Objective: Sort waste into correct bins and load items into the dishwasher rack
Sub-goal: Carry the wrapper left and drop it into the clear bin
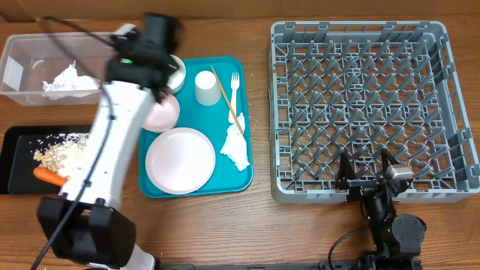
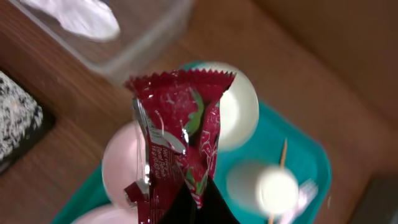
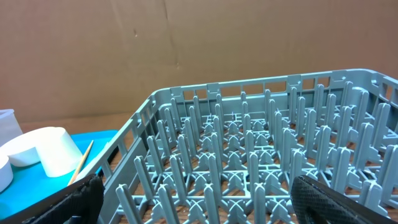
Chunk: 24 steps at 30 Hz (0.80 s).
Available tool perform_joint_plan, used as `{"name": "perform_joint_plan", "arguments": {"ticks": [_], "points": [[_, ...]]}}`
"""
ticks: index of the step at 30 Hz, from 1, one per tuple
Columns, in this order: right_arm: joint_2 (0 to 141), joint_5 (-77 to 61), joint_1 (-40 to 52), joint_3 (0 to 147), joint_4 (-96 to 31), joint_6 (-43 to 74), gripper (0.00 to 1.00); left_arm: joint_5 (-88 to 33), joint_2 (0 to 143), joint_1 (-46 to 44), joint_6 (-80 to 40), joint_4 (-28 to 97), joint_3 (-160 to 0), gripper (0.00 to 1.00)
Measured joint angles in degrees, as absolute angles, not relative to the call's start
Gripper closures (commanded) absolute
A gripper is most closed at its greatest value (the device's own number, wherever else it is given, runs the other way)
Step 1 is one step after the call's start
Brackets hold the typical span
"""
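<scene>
Jutting from left claw (image 2: 194, 204) (clamped): wrapper (image 2: 177, 124)

Overhead camera looks straight down on the whole counter (image 1: 255, 225). Left wrist camera hangs above the far left corner of the teal tray (image 2: 305, 155), angled down, close behind a red wrapper (image 2: 177, 143), blurred. Right wrist camera sits low at the near edge of the dishwasher rack (image 3: 249, 155), facing level across it. All three show the white cup (image 1: 206, 87).
</scene>
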State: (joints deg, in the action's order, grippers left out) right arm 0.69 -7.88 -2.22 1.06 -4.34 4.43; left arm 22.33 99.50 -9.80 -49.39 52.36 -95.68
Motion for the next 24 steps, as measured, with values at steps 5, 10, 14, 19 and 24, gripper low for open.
{"name": "perform_joint_plan", "arguments": {"ticks": [5, 10, 14, 19, 24], "points": [[0.69, -7.9, -2.22, 1.06, -4.36, 4.4, 0.0, 22.39, 100.22, 1.26, -49.39, 41.58, -95.68, 0.96], [0.69, -7.88, -2.22, 1.06, -4.38, 4.43, 0.0, 22.52, 103.2, 9.02, -49.41, 34.35, -95.72, 0.93], [0.69, -7.9, -2.24, 1.06, -4.36, 4.43, 0.0, 22.5, 108.07, 13.34, -49.28, 28.45, -95.72, 0.76], [0.69, -7.9, -2.22, 1.06, -4.34, 4.43, 0.0, 21.21, 115.31, 16.8, -43.99, 22.65, -95.72, 0.52], [0.69, -7.9, -2.22, 1.06, -4.36, 4.43, 0.0, 16.36, 116.25, 18.04, -35.97, 19.51, -95.77, 0.36]]}}
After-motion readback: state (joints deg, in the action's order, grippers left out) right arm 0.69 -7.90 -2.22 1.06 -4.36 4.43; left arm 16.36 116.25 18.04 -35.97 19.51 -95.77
